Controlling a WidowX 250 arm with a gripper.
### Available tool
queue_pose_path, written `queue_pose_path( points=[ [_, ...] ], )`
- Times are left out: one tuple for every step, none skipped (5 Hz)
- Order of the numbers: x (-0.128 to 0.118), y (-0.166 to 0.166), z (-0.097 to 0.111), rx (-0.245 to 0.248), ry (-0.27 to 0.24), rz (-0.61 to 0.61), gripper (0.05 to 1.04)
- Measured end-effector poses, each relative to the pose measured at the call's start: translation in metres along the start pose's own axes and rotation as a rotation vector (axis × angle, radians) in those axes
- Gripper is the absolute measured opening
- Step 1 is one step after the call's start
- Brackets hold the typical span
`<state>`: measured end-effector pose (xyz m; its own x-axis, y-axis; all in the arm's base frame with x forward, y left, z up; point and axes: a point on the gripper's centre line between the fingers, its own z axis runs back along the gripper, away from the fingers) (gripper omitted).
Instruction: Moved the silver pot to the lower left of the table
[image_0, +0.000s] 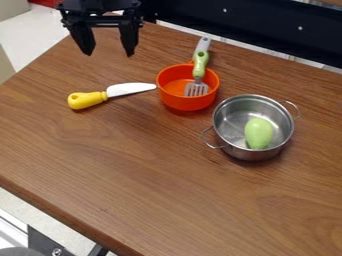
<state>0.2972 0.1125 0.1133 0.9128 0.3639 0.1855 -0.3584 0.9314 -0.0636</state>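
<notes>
I view a wood-grain table (133, 190) from above at a slant. My black two-finger gripper (109, 45) hangs over the table's far left portion, its fingers spread well apart, with nothing between them. The silver two-handled pot (248, 150) stands upright right of the table's centre, one loop handle directed to the lower left, the other to the upper right; a light-green, pear-shaped object (258, 133) lies inside. Just beside the pot, to its upper left, I see an orange bowl (187, 103) containing the tines of a green-and-grey-handled fork (200, 65). A yellow-handled toy knife (88, 100) lies left of the bowl, its pale blade pointing toward it.
</notes>
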Motion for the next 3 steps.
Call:
queue_pose_path(
  points=[
    [-0.005,-0.001,-0.008,-0.002,0.034,-0.004,0.999],
    [-0.007,-0.023,-0.013,0.000,0.084,-0.112,0.999],
    [-0.007,-0.046,-0.013,-0.019,0.080,-0.187,0.999]
  ],
)
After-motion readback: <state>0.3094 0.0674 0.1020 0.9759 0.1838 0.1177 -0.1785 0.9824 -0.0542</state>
